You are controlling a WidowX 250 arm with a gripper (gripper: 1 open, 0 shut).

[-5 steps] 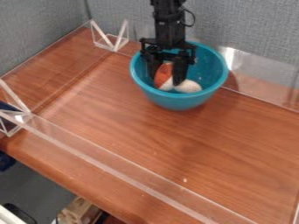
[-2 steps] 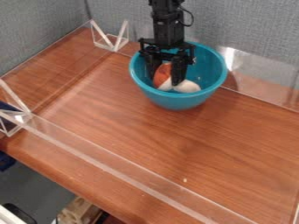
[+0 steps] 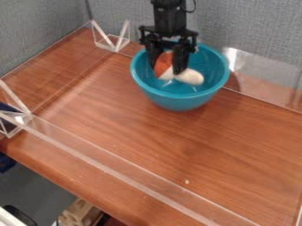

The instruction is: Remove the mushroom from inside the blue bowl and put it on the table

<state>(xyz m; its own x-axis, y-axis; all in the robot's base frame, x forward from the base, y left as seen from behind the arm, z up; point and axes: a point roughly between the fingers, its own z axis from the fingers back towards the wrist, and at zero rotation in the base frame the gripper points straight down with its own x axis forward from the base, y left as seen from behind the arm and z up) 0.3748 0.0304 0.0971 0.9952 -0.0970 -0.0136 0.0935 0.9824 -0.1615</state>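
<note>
The blue bowl (image 3: 179, 99) stands on the table (image 3: 154, 146) toward the back, right of centre. My gripper (image 3: 169, 64) points straight down over the bowl's left half and is shut on the mushroom (image 3: 164, 65). The mushroom's orange-red part sits between the black fingers. Its cream-white part sticks out to the lower right, just above the bowl's inside. The mushroom hangs at about rim height, still within the bowl's outline.
Low clear acrylic walls (image 3: 101, 163) run around the wooden table. A clear triangular bracket (image 3: 112, 37) stands at the back left corner and another at the left edge (image 3: 12, 119). A grey panel closes off the back.
The gripper has risen with the mushroom, which has come up off the bowl's bottom toward the rim. The bowl has not moved.
</note>
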